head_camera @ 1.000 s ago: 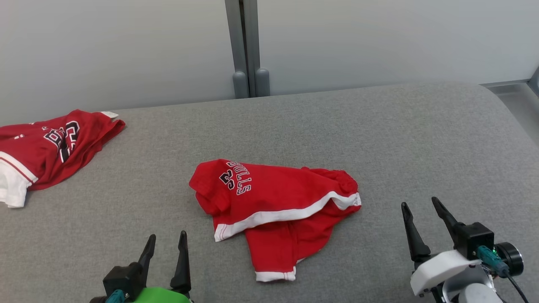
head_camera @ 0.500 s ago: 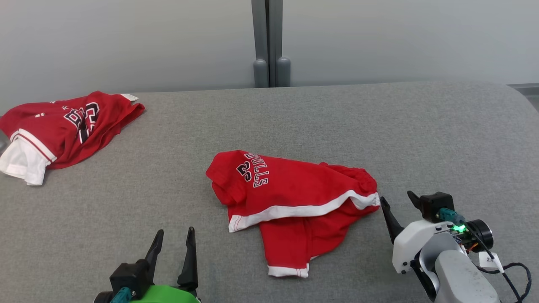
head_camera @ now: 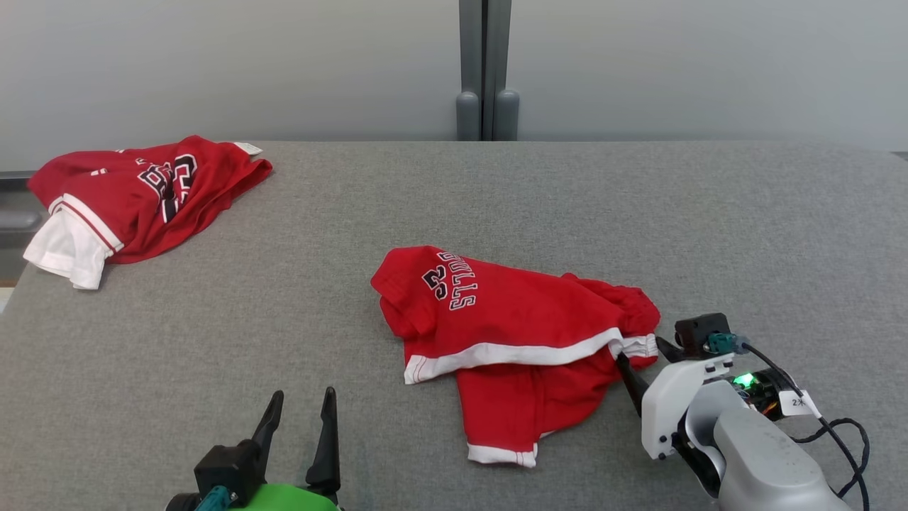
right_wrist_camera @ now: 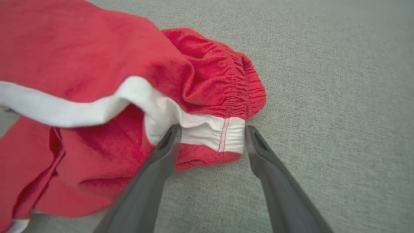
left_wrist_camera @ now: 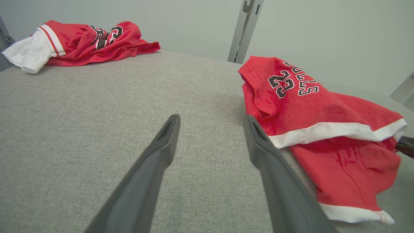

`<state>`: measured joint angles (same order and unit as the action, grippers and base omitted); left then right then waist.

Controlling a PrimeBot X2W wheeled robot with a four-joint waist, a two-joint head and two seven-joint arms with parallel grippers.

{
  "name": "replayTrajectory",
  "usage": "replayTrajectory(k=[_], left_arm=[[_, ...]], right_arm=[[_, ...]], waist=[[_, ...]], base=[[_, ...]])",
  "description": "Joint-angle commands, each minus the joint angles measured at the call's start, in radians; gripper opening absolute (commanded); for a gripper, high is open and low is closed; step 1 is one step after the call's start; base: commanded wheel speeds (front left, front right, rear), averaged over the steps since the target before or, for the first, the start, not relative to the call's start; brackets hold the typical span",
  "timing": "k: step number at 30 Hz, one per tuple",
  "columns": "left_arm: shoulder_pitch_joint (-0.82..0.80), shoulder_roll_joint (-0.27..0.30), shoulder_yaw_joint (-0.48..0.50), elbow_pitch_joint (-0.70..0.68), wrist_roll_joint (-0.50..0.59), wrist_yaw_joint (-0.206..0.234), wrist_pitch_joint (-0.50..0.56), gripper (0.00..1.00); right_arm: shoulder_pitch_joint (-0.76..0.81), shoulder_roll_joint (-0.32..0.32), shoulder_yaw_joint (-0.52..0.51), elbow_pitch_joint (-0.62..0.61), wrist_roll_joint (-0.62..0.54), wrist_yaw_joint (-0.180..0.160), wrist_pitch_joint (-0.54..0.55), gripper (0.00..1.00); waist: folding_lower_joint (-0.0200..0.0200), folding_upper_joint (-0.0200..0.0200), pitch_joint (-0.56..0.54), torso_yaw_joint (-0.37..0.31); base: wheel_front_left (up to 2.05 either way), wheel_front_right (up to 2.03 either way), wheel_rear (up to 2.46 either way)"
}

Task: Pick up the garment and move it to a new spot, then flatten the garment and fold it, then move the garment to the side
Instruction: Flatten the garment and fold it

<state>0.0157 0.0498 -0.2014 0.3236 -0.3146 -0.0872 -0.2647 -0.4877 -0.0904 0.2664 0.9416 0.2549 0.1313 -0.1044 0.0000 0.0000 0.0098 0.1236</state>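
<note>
Head view: crumpled red cloth shorts with white trim lie on the grey fabric surface, 1 corner between the wide jaws of the right gripper. Left wrist view: the left gripper is wide and empty, the shorts just beside its right finger. Right wrist view: the white hem sits between the jaws.

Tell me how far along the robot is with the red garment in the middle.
Done: nothing yet; the red garment lies crumpled on the grey table. In hand: the right gripper, open, has its fingers either side of the white-trimmed corner, not closed. The left gripper sits open, apart. Left: lift, move, flatten, fold, set aside.
</note>
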Motion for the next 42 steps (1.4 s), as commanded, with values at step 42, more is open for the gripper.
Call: replayTrajectory(k=[42], left_arm=[[-0.01,0.001,-0.005,-0.01,-0.005,0.006,0.001,1.0]], right_arm=[[0.033,-0.074,0.316,-0.191,0.233,-0.001,0.075,1.0]], waist=[[0.0,0.0,0.031,0.002]], base=[[0.0,0.0,0.0]])
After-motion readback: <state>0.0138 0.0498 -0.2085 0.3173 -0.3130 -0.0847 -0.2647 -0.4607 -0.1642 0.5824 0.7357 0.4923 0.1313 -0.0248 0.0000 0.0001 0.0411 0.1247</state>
